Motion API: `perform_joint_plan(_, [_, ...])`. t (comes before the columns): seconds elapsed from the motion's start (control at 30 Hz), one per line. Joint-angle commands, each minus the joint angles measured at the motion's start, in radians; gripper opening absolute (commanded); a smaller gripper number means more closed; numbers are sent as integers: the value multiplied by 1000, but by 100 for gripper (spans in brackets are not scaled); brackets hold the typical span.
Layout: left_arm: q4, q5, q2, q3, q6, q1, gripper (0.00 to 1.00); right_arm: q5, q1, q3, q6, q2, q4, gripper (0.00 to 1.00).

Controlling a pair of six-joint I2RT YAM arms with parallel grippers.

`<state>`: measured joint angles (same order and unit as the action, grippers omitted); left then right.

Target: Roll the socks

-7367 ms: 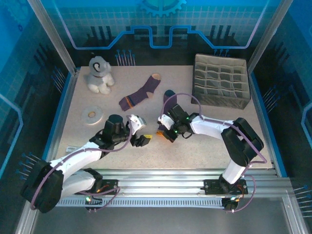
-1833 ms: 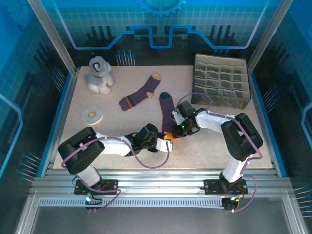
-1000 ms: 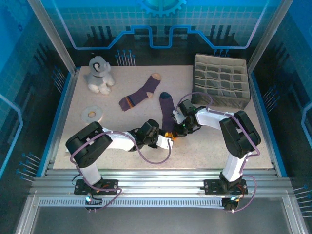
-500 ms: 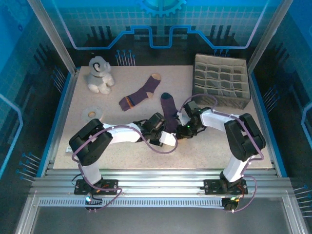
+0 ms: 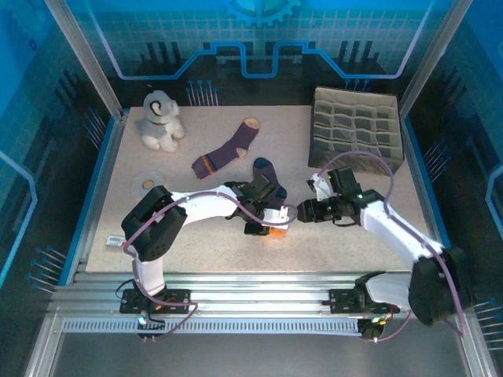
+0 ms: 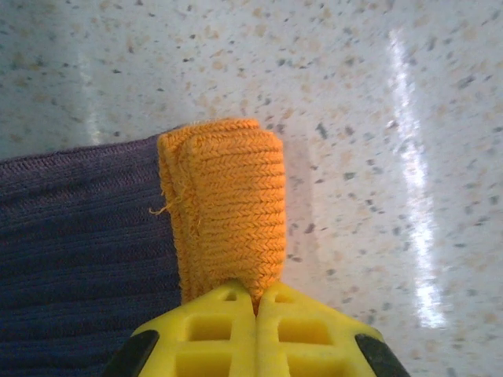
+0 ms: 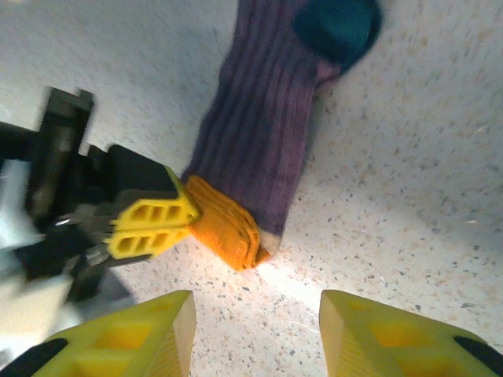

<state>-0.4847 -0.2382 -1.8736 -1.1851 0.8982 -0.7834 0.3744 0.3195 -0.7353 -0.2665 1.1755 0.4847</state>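
The speckled table (image 5: 196, 232) carries everything. A grey divided organiser box (image 5: 357, 129) stands at 2 o'clock from the table's middle. A grey plush toy (image 5: 161, 122) sits at 10 o'clock, near the far left corner.

The tan-toed sock (image 5: 228, 149) lies flat at 11 o'clock, its toe pointing away from the arms. The navy-toed sock (image 7: 267, 133) lies close to the middle, its toe at the far end and its body running towards 6 o'clock. Its orange cuff (image 6: 228, 196) is folded over on itself at the near end. The two socks lie apart. A small white ring (image 5: 148, 182) rests at 9 o'clock.

The left gripper (image 6: 255, 292) is clenched on the folded orange cuff, its yellow fingers pressed together with the knit pinched between them. The right gripper (image 7: 255, 326) hangs at 3 o'clock from the cuff, clear of the sock. Its jaws are released, with only bare table between the two yellow fingers.
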Motion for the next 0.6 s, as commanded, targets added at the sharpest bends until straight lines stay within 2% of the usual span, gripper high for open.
perform_joint_plan(0.0, [-132,-123,-37,-44,-140,16,0,-81,-7,55,-3,-167,-63,43])
perform_joint_plan(0.2, [-118,-161,-66,-62,-310,20,0,-156,57,86,127,-397,-69,39])
perform_joint_plan(0.4, [-74,-265,-84,-37,-476,59,0,-339,217,102,320,-465,-62,37])
perform_joint_plan(0.57, [-23,-321,-76,24,-542,85,0,-374,272,168,452,-495,-168,40])
